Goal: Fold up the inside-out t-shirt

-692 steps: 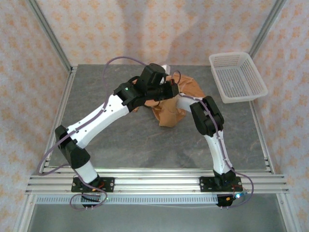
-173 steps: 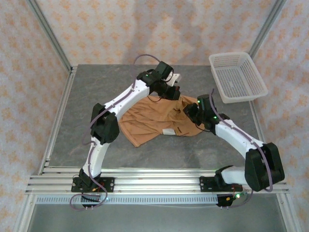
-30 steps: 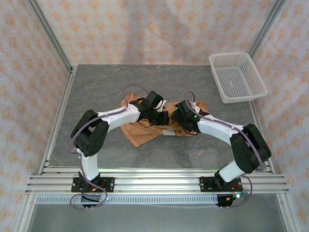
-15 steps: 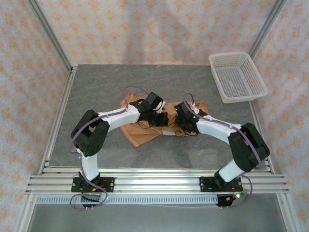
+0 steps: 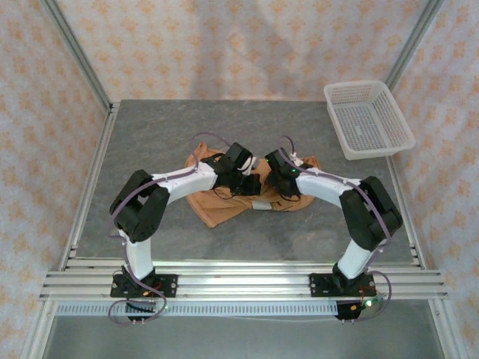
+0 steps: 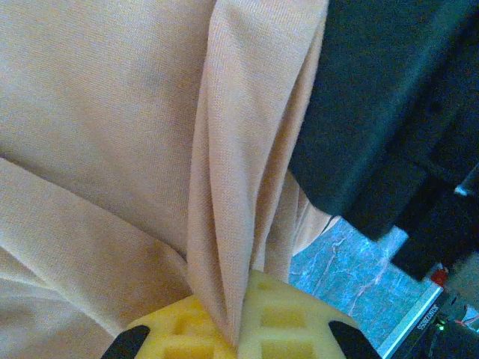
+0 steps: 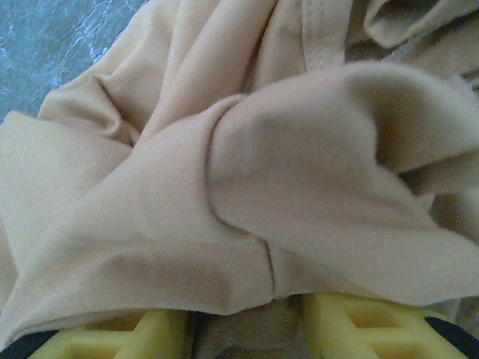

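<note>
Inside-out t-shirt (image 5: 217, 211) lies crumpled mid-table (image 5: 150, 142), between the two arms, tan cloth bunched under both wrists; small white label (image 5: 262, 205) shows on its near part, just in front of the grippers; left gripper (image 5: 249, 182) is down on the shirt's middle, pointing right; left wrist view: yellow pads pressed together on a raised fold of the shirt (image 6: 112, 149), so left gripper (image 6: 239, 333) is clamped on the cloth; dark housing of the right arm (image 6: 389, 112) sits just beside that fold, patch of grey table (image 6: 352, 262) below it; right gripper (image 5: 275, 182) faces the left one from the right, close to it, also on the shirt; right wrist view: cloth (image 7: 224, 187) heaped over the right gripper (image 7: 243, 329), a seam crossing it, yellow pads standing apart with cloth sagging into the gap; can't tell whether it's pinching or just loose around the cloth; white mesh basket (image 5: 368, 120) sits at the far right corner, well apart from the shirt
</note>
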Robot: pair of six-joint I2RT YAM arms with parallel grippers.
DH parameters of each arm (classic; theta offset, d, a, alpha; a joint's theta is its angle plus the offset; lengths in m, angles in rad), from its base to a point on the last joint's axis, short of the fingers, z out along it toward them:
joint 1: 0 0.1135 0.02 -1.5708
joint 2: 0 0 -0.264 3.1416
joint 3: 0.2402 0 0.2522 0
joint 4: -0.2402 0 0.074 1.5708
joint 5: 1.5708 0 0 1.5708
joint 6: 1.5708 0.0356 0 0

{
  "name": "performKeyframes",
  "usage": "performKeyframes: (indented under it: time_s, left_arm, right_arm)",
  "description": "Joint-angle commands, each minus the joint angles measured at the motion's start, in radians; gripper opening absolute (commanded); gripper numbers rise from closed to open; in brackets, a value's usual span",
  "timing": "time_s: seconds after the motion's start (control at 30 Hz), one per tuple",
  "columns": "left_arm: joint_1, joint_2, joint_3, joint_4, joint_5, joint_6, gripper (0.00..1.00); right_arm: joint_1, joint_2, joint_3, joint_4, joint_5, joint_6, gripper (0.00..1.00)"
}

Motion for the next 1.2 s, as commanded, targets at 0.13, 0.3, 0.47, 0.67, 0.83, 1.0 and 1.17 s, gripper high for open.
performKeyframes:
  time_s: [0.13, 0.3, 0.47, 0.67, 0.83, 1.0, 1.17]
  left_arm:
    - [-0.01, -0.016, 0.002, -0.017, -0.017, 0.011, 0.0]
    - [-0.01, -0.01, 0.006, -0.021, -0.018, 0.013, 0.0]
    - [-0.008, 0.009, 0.039, -0.053, -0.027, 0.019, 0.0]
    - [0.045, 0.071, 0.142, -0.122, -0.041, 0.083, 0.0]
    - [0.116, 0.12, 0.236, -0.14, -0.025, 0.086, 0.0]
    - [0.128, 0.161, 0.296, -0.163, -0.02, 0.089, 0.0]
    - [0.123, 0.152, 0.248, -0.095, -0.012, 0.043, 0.0]
  right_arm:
    - [-0.03, 0.04, 0.037, -0.045, 0.063, -0.046, 0.32]
    - [-0.036, 0.01, 0.043, -0.063, 0.058, -0.052, 0.0]
    - [-0.037, -0.069, 0.079, -0.166, 0.058, -0.08, 0.0]
    - [-0.065, -0.233, 0.125, -0.292, -0.093, -0.149, 0.0]
    - [-0.135, -0.366, 0.156, -0.316, -0.323, -0.17, 0.0]
    - [-0.247, -0.474, 0.165, -0.27, -0.557, -0.131, 0.0]
    - [-0.27, -0.583, 0.051, -0.198, -0.59, -0.167, 0.0]
